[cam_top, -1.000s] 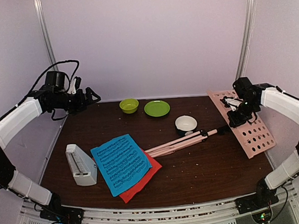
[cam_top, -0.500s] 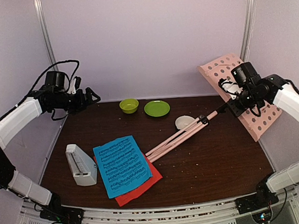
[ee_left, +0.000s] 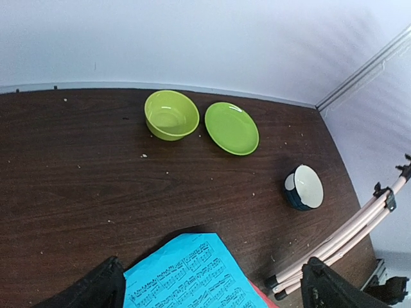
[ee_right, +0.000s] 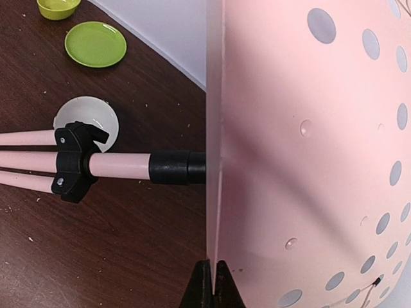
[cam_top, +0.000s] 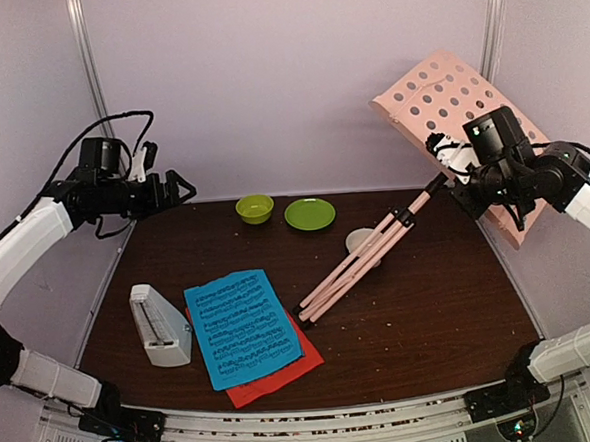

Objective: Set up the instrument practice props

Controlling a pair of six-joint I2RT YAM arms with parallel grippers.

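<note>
A: Walls?
B: Back wall (cam_top: 286, 81): plain, matt, pale lilac-white. Left wall (cam_top: 17, 98) and right wall (cam_top: 569, 24): same finish, angled in toward the back.
A: Corners?
B: Left post (cam_top: 86, 53) and right post (cam_top: 493, 19): slim silver metal, upright, one at each back corner.
A: Furniture?
B: Table (cam_top: 430, 303): dark brown wood grain, butted against the back wall, dotted with pale crumbs (ee_left: 143, 155). Base seam (ee_left: 160, 86): thin grey line where wall meets tabletop. Front rail (cam_top: 308, 426): slotted pale metal along the near edge.
A: Light?
B: Soft, even, cool-tinted; only faint shadows on the wood, slight sheen in places.
</note>
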